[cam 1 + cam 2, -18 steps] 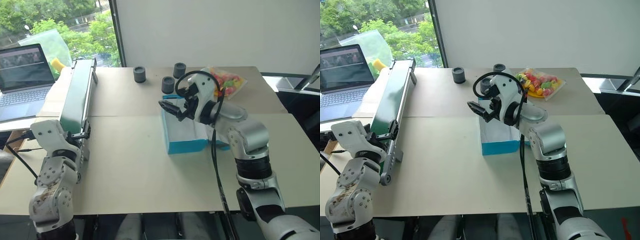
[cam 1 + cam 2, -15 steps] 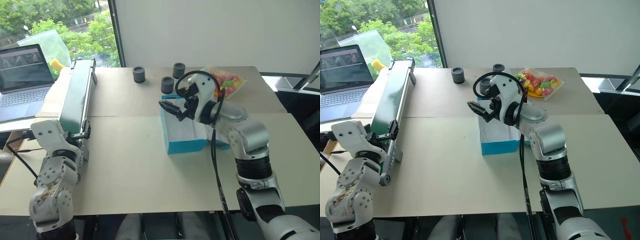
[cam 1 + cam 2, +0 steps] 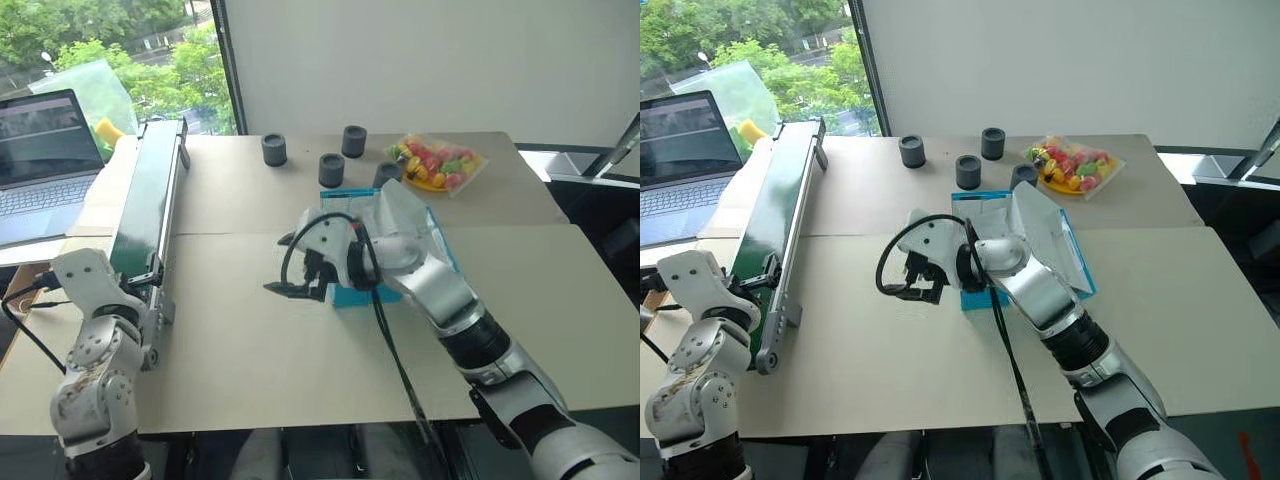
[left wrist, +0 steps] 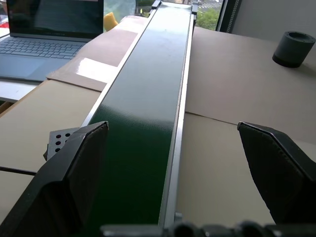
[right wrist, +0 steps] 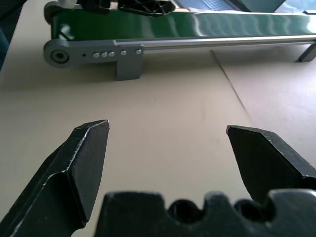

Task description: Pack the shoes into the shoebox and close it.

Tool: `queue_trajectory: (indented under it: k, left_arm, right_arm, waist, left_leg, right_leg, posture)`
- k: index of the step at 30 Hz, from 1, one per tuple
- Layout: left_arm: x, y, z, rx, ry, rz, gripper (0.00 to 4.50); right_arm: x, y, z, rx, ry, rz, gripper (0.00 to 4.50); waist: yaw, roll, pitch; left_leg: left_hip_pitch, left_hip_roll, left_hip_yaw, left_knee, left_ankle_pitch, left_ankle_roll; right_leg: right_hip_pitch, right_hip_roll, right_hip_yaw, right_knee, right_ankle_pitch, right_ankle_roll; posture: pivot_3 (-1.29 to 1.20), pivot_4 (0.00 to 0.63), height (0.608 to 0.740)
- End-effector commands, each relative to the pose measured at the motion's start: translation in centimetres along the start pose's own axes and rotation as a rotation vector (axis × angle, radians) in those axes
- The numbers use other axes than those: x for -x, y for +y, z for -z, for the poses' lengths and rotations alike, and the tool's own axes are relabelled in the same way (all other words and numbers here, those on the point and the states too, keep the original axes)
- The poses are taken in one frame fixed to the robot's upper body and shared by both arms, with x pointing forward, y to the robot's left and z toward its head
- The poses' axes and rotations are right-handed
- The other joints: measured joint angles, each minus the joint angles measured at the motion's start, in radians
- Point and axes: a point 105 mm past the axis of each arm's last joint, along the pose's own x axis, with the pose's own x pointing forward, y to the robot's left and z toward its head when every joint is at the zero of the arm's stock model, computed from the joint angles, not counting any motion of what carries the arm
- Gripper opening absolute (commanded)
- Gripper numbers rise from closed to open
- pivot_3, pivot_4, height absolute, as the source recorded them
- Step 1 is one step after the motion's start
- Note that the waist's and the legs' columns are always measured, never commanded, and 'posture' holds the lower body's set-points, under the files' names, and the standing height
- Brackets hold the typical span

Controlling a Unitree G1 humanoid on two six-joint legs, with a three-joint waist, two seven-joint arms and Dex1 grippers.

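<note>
Left eye view: the shoebox [image 3: 392, 245] lies mid-table, bright cyan-blue at its rim and front wall, pale whitish inside. Its lid stands raised toward the robot's right, tilted, pale side showing. The right arm crosses over the box; what lies inside cannot be told. The right gripper [image 3: 290, 278] hangs just off the box's left front corner, above bare table, fingers spread, nothing between them. Four dark grey cylinders [image 3: 331, 169] stand behind the box. A clear bag of coloured pieces [image 3: 440, 163] lies at the far right of the table. A long dark-green conveyor [image 3: 145, 200] runs along the table's left side, a laptop [image 3: 45, 160] beyond it.

Right eye view: same layout. Cyan edge of the box runs along the lid's right side; the lid's pale face leans over the box.

Left wrist view: the left gripper [image 4: 182, 168] stands wide, empty, over the near end of the green belt and pointing along it. One grey cylinder at the far corner.

Right wrist view: the right gripper's black fingers [image 5: 84, 163] are wide apart, over tan table, facing the conveyor's end roller and silver side rail.
</note>
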Motion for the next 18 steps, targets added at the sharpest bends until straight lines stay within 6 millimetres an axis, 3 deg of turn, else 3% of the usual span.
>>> queue_trajectory:
  k: [1, 7, 18]
  left_arm:
    - [0.1, 1.1, -0.7, -0.017, -0.014, -0.005, 4.50]
    - [-0.2, 1.1, -1.5, -0.049, -0.045, 0.014, 4.50]
    - [-0.8, 1.0, -1.2, -0.043, -0.046, 0.024, 4.50]
  right_arm:
    - [0.1, -0.9, -1.4, -0.046, -0.050, 0.126, 4.48]
    - [0.4, -0.4, -0.8, -0.179, -0.154, 0.199, 4.48]
    - [2.0, -1.4, 0.7, -0.131, -0.155, 0.271, 4.48]
  waist:
    - [-0.004, 0.000, 0.000]
    - [0.001, 0.000, 0.000]
    - [-0.005, 0.000, 0.000]
  left_leg:
    - [0.000, 0.000, -0.001, 0.000, 0.000, 0.000]
    - [0.000, -0.001, -0.006, 0.000, 0.000, 0.000]
    - [0.001, -0.001, -0.005, 0.000, 0.000, 0.000]
  right_leg:
    - [0.000, 0.000, 0.000, 0.000, 0.000, 0.000]
    - [0.001, -0.001, 0.000, 0.000, 0.000, 0.000]
    - [0.001, -0.001, 0.000, 0.001, 0.000, 0.000]
  posture:
    - [0.00, 0.150, 0.740]
    - [0.00, 0.150, 0.740]
    - [0.00, 0.150, 0.740]
